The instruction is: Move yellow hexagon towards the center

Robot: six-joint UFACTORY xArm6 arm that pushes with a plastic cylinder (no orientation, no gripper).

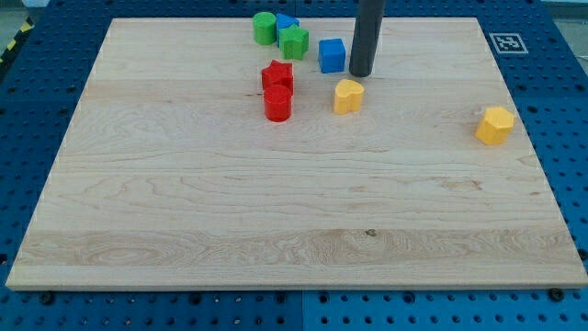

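Hovering near the blue cube (332, 55), my tip (360, 74); yellow hexagon (495, 125) well apart.

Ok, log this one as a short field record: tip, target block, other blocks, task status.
tip: my tip at the view's top, just above the yellow heart, right of the blue cube
target: yellow hexagon, far right, untouched
others: red star, red cylinder, green cylinder, green star, second blue block
status: not yet moved

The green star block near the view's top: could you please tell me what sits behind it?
Behind the green star block sits a blue block, only its top showing; its shape is hidden. A green cylinder stands beside them.
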